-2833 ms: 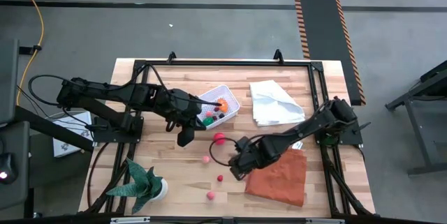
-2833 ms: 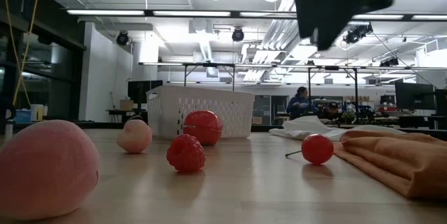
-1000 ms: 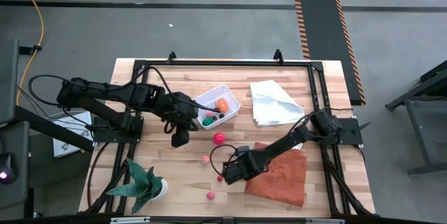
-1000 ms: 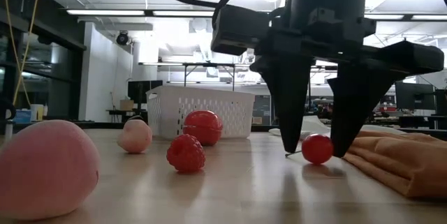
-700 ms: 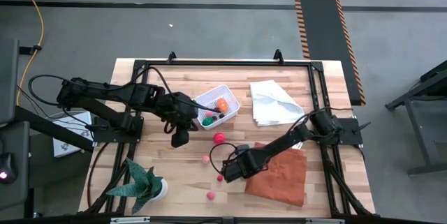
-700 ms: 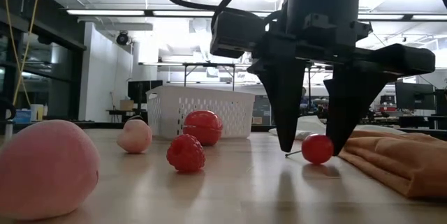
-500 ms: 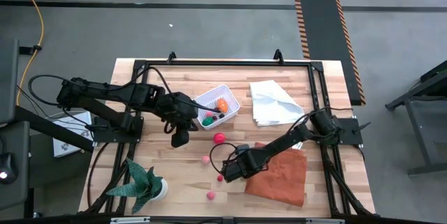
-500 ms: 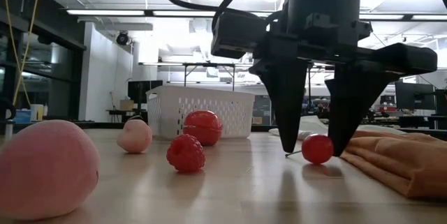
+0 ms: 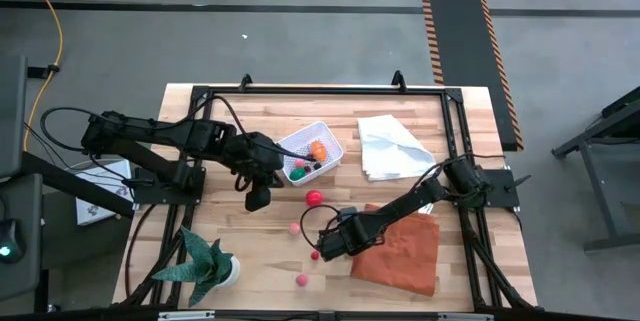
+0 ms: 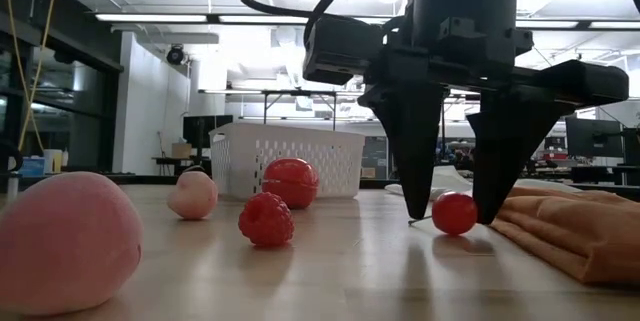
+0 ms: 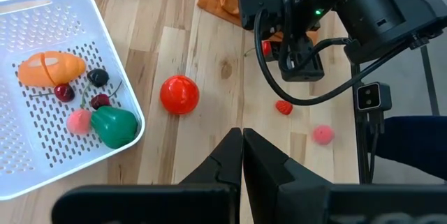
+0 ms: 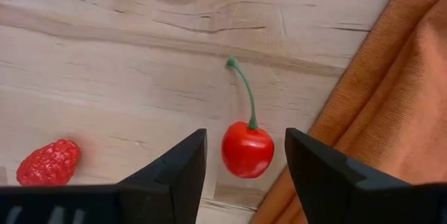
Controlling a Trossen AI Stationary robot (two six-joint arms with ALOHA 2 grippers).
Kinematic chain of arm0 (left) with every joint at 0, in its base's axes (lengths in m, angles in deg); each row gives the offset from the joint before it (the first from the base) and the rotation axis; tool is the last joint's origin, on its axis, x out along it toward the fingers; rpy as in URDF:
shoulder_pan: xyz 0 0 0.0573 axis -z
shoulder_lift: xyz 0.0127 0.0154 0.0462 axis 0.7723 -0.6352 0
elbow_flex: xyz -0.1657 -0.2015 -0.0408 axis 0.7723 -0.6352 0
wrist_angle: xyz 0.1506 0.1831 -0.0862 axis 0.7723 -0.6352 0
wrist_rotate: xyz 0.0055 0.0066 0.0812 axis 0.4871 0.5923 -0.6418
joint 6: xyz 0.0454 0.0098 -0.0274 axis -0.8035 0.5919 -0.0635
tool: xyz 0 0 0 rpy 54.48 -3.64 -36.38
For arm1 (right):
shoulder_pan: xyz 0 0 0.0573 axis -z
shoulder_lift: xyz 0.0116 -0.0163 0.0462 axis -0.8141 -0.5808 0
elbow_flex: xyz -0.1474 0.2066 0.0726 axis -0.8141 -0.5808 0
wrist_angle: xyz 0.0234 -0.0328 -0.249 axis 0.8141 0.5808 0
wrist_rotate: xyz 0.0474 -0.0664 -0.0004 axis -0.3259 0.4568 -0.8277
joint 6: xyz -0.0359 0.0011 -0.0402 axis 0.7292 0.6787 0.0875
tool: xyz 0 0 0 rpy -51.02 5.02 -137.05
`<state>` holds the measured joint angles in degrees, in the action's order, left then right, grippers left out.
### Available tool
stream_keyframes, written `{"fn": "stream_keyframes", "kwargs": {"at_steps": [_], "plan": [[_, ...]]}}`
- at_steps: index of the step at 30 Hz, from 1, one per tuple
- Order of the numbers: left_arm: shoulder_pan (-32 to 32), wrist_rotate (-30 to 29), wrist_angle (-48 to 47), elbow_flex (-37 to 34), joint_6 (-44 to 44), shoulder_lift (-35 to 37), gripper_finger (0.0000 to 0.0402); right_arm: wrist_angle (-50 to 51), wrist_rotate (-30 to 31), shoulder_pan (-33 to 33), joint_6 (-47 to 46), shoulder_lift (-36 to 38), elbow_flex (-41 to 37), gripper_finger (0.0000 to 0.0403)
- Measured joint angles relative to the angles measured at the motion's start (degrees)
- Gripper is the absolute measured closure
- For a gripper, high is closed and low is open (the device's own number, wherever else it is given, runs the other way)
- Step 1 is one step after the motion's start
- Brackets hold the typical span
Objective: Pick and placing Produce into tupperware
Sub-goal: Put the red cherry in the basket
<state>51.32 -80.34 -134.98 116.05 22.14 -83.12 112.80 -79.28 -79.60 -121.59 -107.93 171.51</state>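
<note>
Right now my right gripper stands low over the surface, fingers spread to either side of a cherry without touching it. It is a glossy red ball with a thin green stem, lying just beside the orange cloth. A raspberry sits nearby. At about eleven o'clock from the cherry, the white perforated tupperware holds an orange piece, a green piece and dark cherries. My left gripper hangs beside it, fingers closed on nothing.
</note>
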Motion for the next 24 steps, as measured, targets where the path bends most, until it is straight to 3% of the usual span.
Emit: {"fn": "stream_keyframes", "kwargs": {"at_steps": [9, 24], "plan": [[0.0, 0.0, 0.0, 0.0, 0.0, 0.0, 0.0399, 0.1, -0.3, 0.0, 0.3, 0.0, 0.0, 0.0262], [0.0, 0.0, 0.0, 0.0, 0.0, 0.0, 0.0399, 0.1, -0.3, 0.0, 0.2, 0.0, 0.0, 0.0288]]}}
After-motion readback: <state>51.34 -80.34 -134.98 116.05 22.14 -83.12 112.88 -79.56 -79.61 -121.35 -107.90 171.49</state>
